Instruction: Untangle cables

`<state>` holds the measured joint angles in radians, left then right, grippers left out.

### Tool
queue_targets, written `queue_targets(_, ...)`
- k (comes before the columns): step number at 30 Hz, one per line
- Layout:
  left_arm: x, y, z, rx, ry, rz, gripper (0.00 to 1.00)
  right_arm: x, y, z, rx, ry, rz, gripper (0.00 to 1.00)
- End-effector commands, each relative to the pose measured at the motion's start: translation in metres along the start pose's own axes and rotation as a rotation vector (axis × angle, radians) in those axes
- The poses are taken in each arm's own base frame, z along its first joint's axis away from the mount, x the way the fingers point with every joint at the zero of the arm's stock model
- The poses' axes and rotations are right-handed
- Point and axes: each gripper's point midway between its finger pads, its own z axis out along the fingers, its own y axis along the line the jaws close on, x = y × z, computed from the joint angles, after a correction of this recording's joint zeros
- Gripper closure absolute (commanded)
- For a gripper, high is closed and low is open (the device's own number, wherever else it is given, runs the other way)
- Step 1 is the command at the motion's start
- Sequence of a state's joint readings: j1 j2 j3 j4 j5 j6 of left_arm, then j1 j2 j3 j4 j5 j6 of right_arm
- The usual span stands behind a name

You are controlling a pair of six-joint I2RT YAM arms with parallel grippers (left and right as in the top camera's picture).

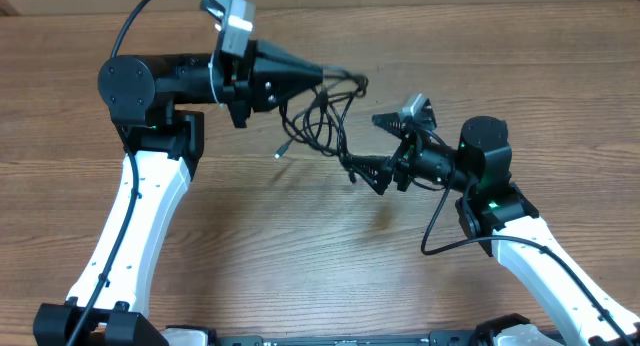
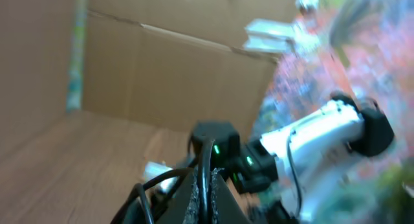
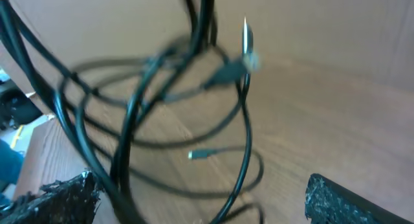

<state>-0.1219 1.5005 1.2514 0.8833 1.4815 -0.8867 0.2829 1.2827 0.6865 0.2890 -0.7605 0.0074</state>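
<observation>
Left tool points rightward, clamping cables; right tool spread wide nearby

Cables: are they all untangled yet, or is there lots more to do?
Not yet. Done: nothing that shows; the cables are one loopy tangle. In hand: the left gripper is shut on the top of the tangle, and the right gripper is open with loops between its fingers. Left: pulling each cord free and laying them apart on the table.
</observation>
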Motion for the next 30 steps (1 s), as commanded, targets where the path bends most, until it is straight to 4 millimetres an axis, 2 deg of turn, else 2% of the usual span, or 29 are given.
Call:
queue_targets(1,0.003,-0.021,-0.001,0.063,0.074,0.076,0.96,-0.022,0.008,-0.002,-0.025,-0.064,-0.074,0.00)
queue_targets(6,0.005,-0.024,0.004,0.080,0.077,0.078,0.96,-0.041,0.011,-0.004,-0.027,-0.134,-0.139,0.00)
queue_targets(9,0.006,-0.027,0.010,0.101,0.081,0.084,0.96,-0.050,0.003,-0.005,0.020,-0.166,-0.098,0.00)
queue_targets(13,0.010,-0.031,0.020,0.135,0.088,0.091,0.96,-0.053,-0.005,-0.006,0.063,-0.179,-0.081,0.00)
queue_targets(18,0.013,-0.029,0.023,0.145,0.091,0.080,0.96,-0.057,-0.004,-0.007,0.062,-0.196,-0.095,0.00)
queue_targets(30,0.012,-0.026,0.024,0.136,0.080,0.075,0.96,-0.036,-0.008,-0.003,0.072,-0.117,-0.024,0.00)
